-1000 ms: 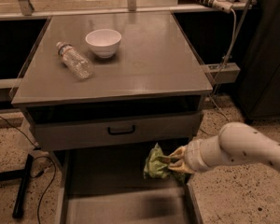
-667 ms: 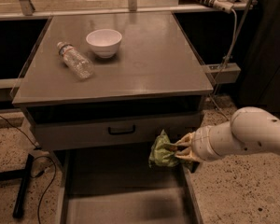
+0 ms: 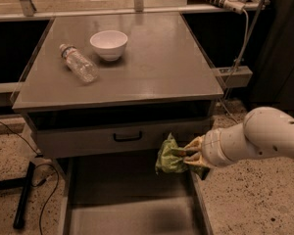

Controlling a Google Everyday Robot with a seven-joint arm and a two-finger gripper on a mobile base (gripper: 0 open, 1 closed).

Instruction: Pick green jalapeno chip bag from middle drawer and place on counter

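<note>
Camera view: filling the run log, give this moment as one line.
gripper: shut on green jalapeno chip bag | position: over open middle drawer, right side, below counter | counter: bowl, bottle | placed: not yet

You're looking down from above and in front, fairly near, taking in the counter (image 3: 157,67) and open middle drawer (image 3: 127,207); the gripper (image 3: 185,154), pinching the green jalapeno chip bag (image 3: 166,158), is sitting lower right.

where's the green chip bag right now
In the camera view the green jalapeno chip bag hangs in the gripper, lower right, over the middle drawer beside its right wall, close to the drawer front, not yet on the counter.
</note>
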